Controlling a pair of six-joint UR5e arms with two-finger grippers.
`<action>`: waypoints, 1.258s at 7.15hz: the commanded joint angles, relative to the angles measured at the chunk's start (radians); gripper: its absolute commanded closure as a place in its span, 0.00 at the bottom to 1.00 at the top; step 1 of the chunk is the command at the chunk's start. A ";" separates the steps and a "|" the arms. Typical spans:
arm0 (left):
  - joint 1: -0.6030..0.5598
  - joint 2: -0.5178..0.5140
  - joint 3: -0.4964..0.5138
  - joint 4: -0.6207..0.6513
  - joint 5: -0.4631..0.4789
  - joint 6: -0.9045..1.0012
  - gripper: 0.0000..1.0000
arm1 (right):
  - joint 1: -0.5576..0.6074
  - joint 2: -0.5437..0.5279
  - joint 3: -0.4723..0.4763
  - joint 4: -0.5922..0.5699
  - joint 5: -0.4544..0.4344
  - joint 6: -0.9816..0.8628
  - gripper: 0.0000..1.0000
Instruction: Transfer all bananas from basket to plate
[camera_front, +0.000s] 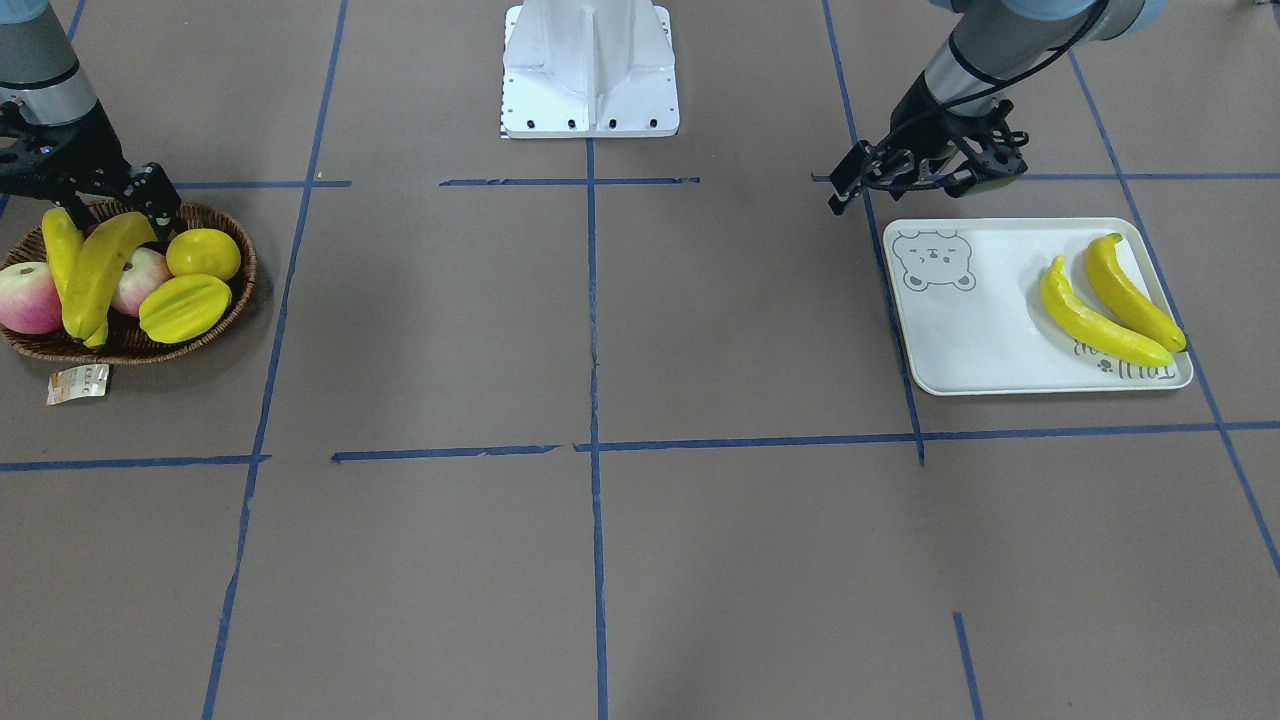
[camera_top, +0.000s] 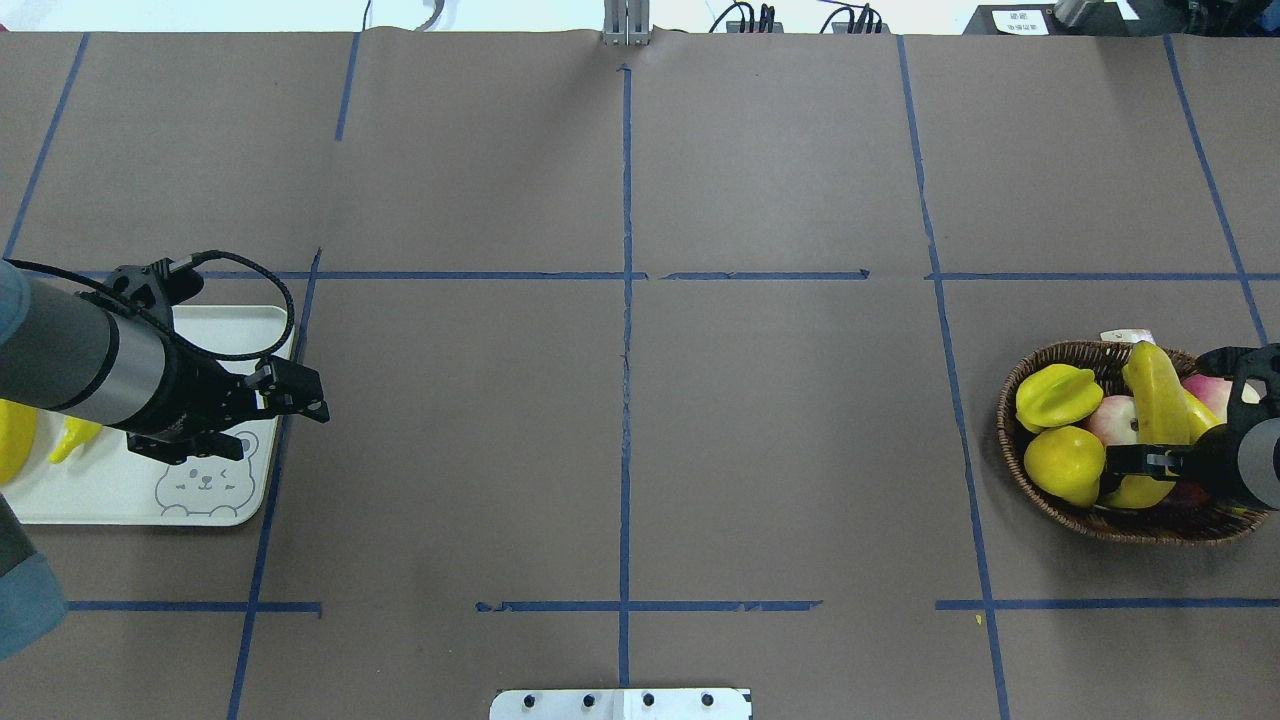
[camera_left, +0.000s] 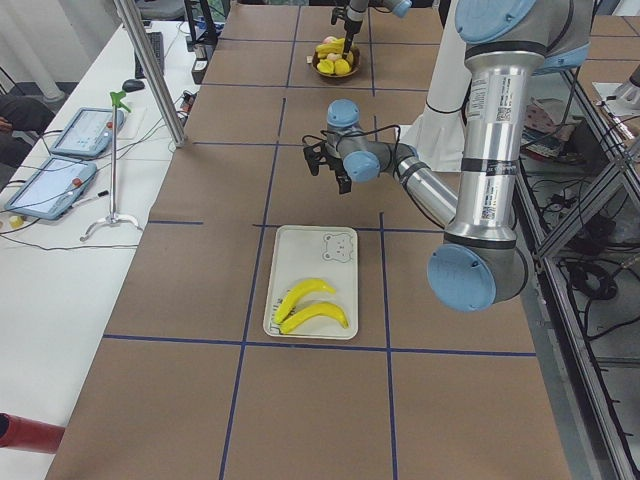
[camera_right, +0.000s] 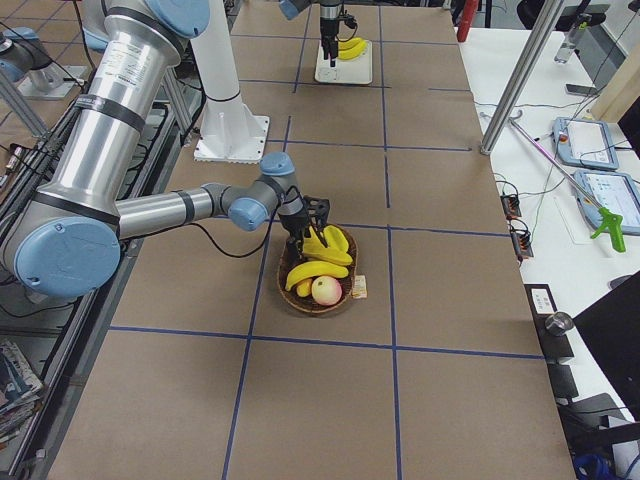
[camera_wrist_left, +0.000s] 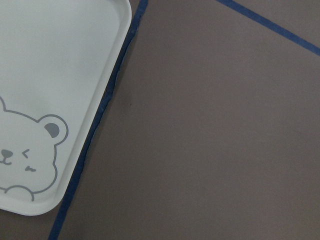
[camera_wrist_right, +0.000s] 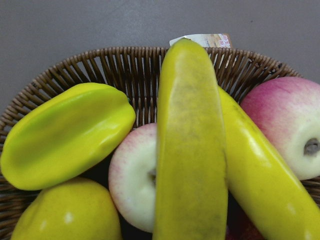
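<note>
A long yellow banana (camera_front: 100, 270) lies tilted across the fruit in the brown wicker basket (camera_front: 243, 285), and a second banana (camera_front: 58, 250) sits beside it. My right gripper (camera_front: 150, 205) is down at the raised end of the tilted banana (camera_wrist_right: 190, 150) and is still open. The off-white plate (camera_front: 980, 330) with the bear drawing holds two bananas (camera_front: 1095, 322) side by side. My left gripper (camera_top: 308, 395) hovers open and empty just past the plate's bear corner (camera_wrist_left: 45, 135).
The basket also holds two pink apples (camera_front: 30, 298), a ridged starfruit (camera_front: 185, 307) and a round yellow fruit (camera_front: 203, 253). A paper tag (camera_front: 77, 383) lies in front of it. The robot base (camera_front: 590, 70) stands at mid-table. Blue tape lines cross the brown surface.
</note>
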 joint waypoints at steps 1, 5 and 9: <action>0.000 0.001 0.000 0.001 0.001 0.000 0.00 | -0.002 0.010 -0.007 0.001 0.006 0.001 0.37; 0.000 0.002 0.001 -0.001 0.001 0.000 0.00 | 0.000 0.022 -0.010 -0.008 0.007 0.001 0.79; 0.005 -0.004 0.001 -0.001 -0.001 0.000 0.00 | 0.065 0.013 0.091 -0.008 0.123 -0.001 0.89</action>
